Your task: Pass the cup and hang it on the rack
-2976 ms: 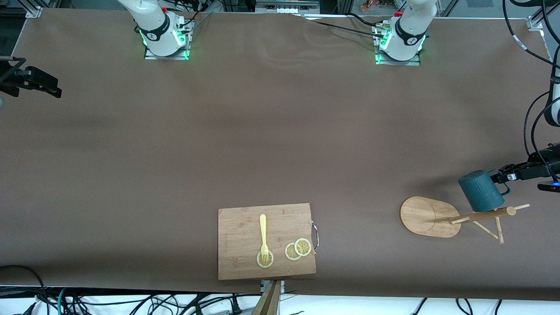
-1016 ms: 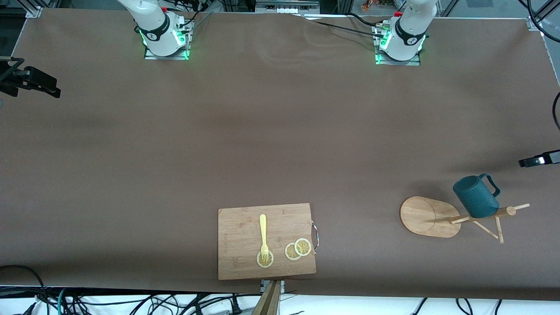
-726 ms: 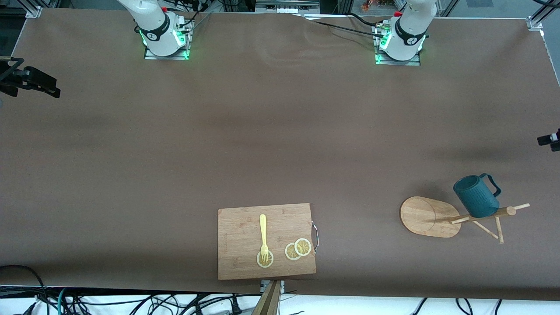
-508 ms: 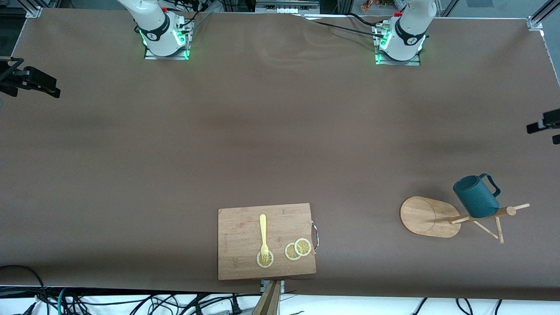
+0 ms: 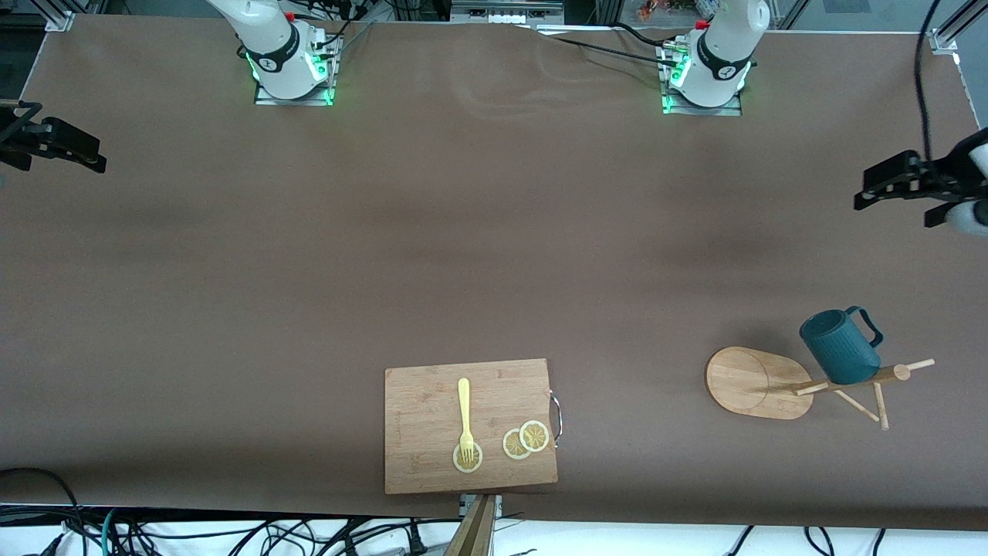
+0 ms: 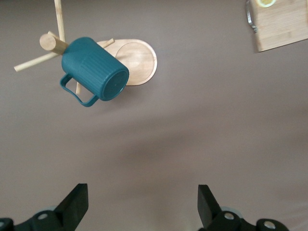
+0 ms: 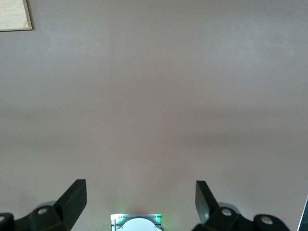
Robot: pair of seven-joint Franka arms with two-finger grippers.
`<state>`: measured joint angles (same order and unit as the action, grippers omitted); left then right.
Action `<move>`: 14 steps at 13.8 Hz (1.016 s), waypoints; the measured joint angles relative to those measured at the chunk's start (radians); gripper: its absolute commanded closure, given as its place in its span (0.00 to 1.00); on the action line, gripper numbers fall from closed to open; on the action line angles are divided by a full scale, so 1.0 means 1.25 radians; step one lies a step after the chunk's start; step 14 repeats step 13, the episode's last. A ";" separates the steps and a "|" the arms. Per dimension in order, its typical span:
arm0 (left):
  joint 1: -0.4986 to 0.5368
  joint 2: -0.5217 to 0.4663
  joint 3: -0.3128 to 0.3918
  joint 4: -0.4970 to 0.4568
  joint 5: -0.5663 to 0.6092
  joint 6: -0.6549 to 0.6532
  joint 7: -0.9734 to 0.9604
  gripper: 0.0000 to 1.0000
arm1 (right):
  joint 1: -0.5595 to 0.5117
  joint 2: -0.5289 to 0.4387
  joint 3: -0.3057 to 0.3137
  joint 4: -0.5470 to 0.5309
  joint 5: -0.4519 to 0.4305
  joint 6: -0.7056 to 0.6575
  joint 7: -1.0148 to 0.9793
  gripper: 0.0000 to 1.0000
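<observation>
The dark teal cup [image 5: 837,347] hangs upside down on a peg of the bamboo rack [image 5: 752,382], near the left arm's end of the table. In the left wrist view the cup [image 6: 96,74] is tilted beside the post, over the rack's oval base [image 6: 139,60]. My left gripper [image 5: 894,210] is open and empty, up over bare table well apart from the rack; it also shows in its own view [image 6: 143,204]. My right gripper [image 5: 65,158] waits open and empty at the right arm's end; it also shows in its own view [image 7: 141,202].
A rectangular wooden cutting board [image 5: 424,463] lies near the table's front edge with a yellow fork [image 5: 465,413] and lemon slices [image 5: 525,440] on it. Its corner shows in the left wrist view [image 6: 281,26] and the right wrist view [image 7: 14,14].
My left gripper let go of the cup's handle and drew away from the rack toward the robots' side. The cup stays hanging on the peg. The right arm has not moved.
</observation>
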<state>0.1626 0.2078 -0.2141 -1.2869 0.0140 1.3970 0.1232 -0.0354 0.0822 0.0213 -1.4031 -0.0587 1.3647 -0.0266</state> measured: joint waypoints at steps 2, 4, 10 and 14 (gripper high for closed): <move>-0.005 0.001 -0.017 -0.033 0.021 0.030 -0.028 0.00 | 0.000 0.000 0.000 0.000 0.000 0.000 0.000 0.00; 0.004 0.001 -0.014 -0.083 0.025 0.084 -0.030 0.00 | 0.000 0.000 0.000 0.000 0.000 0.000 0.000 0.00; 0.046 -0.011 -0.010 -0.125 0.026 0.120 -0.035 0.00 | 0.000 0.000 0.000 0.000 0.000 0.000 0.000 0.00; 0.063 -0.020 -0.009 -0.126 0.023 0.111 -0.042 0.00 | 0.000 0.000 0.000 0.000 0.000 0.000 0.000 0.00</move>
